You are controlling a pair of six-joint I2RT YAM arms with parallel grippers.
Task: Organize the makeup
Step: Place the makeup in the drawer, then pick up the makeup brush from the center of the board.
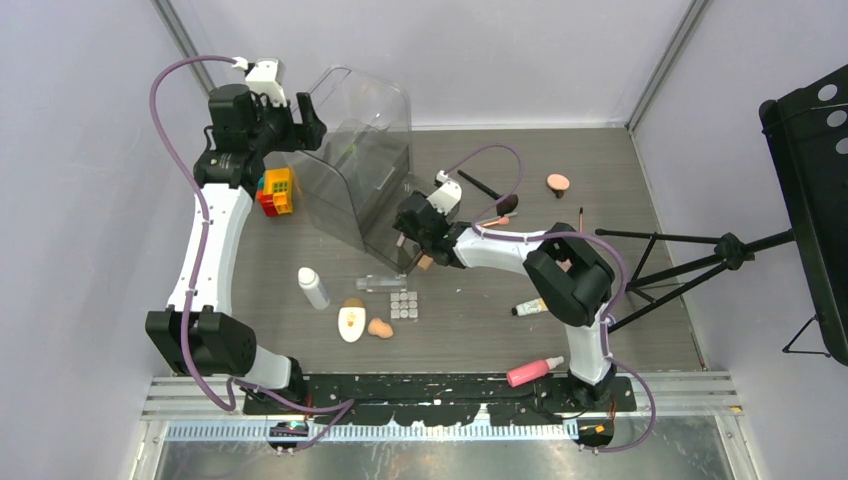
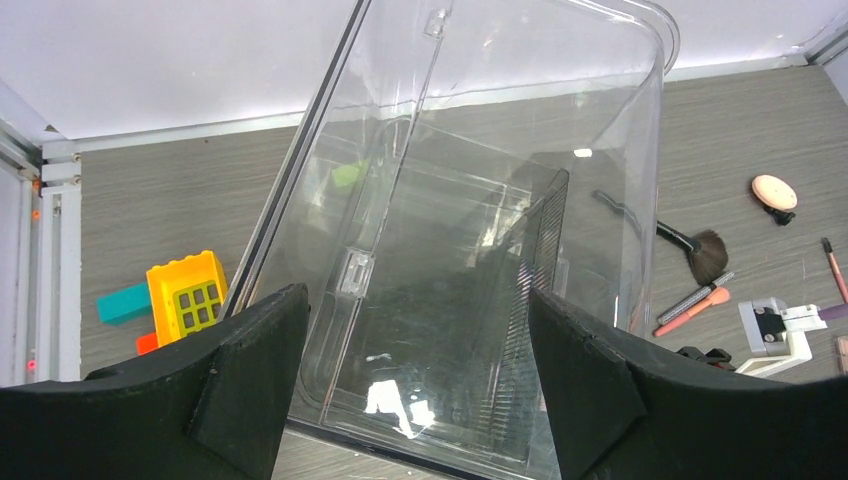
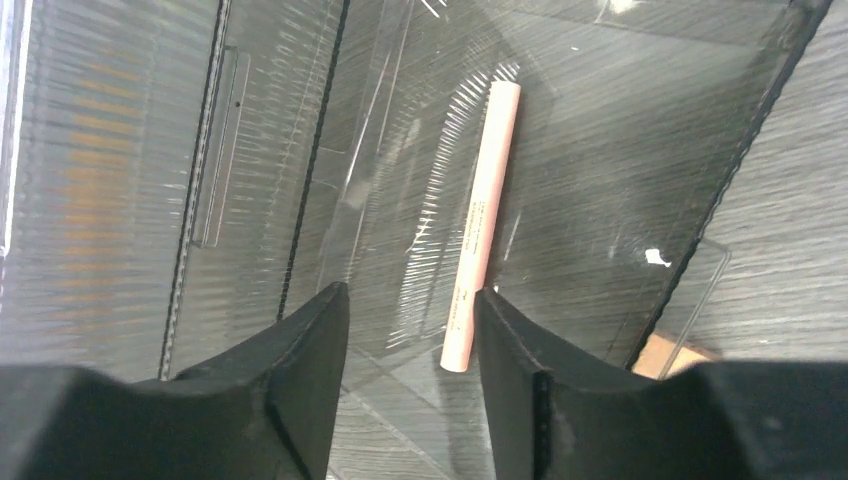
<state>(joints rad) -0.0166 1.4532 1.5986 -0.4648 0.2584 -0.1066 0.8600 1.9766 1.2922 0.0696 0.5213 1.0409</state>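
A peach stick [image 3: 483, 225] lies inside a clear drawer [image 3: 600, 150] of the big clear case [image 1: 365, 170]. My right gripper [image 3: 410, 345] is open just above the stick's near end, not touching it; in the top view it [image 1: 408, 238] sits at the case's front. My left gripper [image 2: 418, 345] is open, held over the case's top [image 2: 480, 200] at the back left [image 1: 300, 118]. On the table lie a white bottle [image 1: 313, 287], white oval compact [image 1: 351, 322], peach sponge [image 1: 380, 327], palette [image 1: 403, 304], cream tube [image 1: 530, 306], pink bottle [image 1: 533, 371] and black brush [image 1: 490, 190].
Colourful toy bricks [image 1: 277, 190] stand left of the case, also in the left wrist view [image 2: 185, 295]. Another peach sponge [image 1: 558, 182] and a thin pencil [image 1: 581, 220] lie at the back right. A black tripod [image 1: 700, 250] reaches in from the right.
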